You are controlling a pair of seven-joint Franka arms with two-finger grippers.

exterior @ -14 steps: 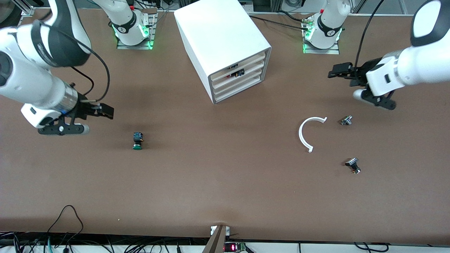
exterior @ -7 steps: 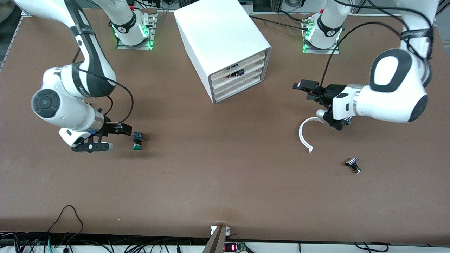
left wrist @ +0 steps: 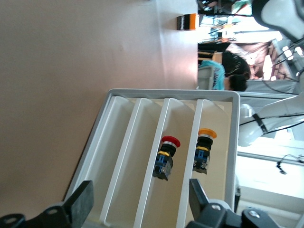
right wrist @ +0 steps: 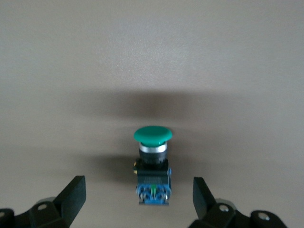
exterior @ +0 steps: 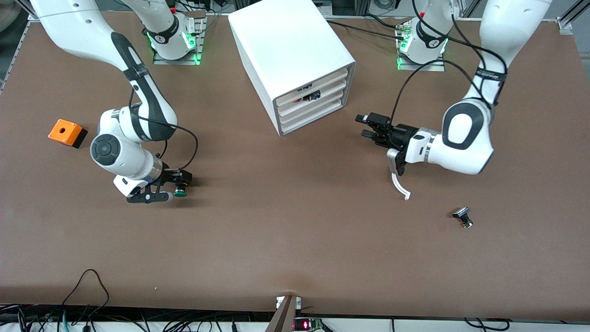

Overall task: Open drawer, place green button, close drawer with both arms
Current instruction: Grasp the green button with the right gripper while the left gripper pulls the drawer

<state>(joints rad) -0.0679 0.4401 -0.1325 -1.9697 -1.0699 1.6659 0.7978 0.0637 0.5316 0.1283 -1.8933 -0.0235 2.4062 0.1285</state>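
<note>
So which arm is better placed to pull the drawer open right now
Left. The left gripper faces the cabinet's drawers, fingers spread; the right gripper is still above the green button, open and coming down to it.

My right gripper (exterior: 182,177) is coming down over the button (exterior: 180,192), fingers spread. My left gripper (exterior: 368,126) has swung in toward the cabinet (exterior: 290,60), facing its drawers.
</note>
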